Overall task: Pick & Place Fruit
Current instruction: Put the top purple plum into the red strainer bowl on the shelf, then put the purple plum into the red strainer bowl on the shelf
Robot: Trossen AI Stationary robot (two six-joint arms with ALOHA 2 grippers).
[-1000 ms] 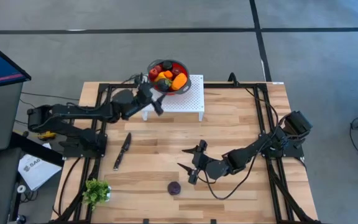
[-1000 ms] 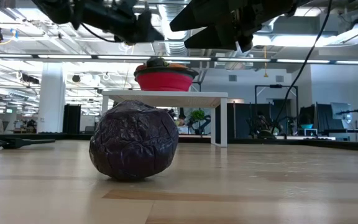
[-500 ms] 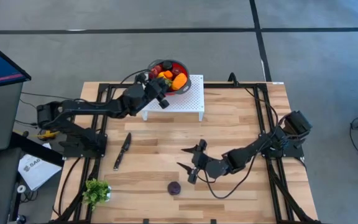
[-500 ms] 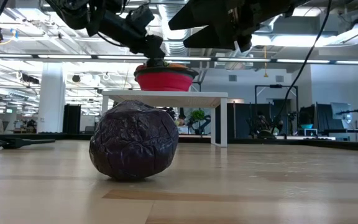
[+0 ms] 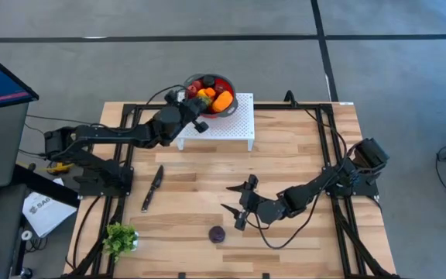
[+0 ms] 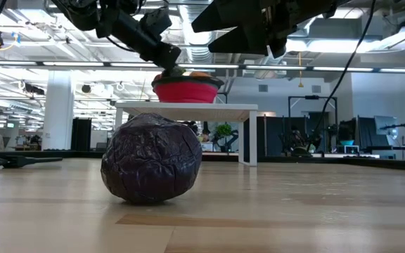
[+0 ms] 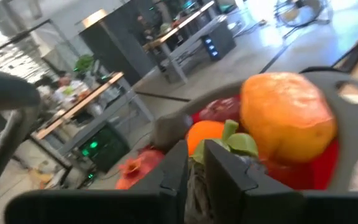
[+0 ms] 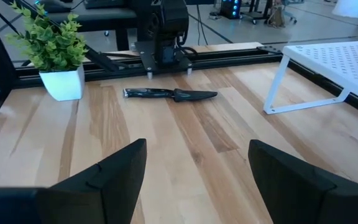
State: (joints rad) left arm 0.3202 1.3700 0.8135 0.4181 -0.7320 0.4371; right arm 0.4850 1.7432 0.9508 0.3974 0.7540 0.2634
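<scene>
Wooden tabletop (image 5: 285, 155): left end effector (image 5: 194, 115) just pinched nearly shut over the bowl (image 5: 227, 83), apparently grabbing fruit (image 7: 286, 118). Right end effector (image 5: 239, 205) stays wide, empty, near the purple fruit (image 5: 217, 234).

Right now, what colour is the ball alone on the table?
Dark maroon-purple fruit, clearest in the low view.

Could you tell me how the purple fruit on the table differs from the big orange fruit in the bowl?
The purple fruit is dark and crinkled and lies alone on the bare table. The orange fruit is bright and smoother and sits piled with others in the red bowl on the white stand. The left gripper is at the bowl. Both are small and rounded.
</scene>
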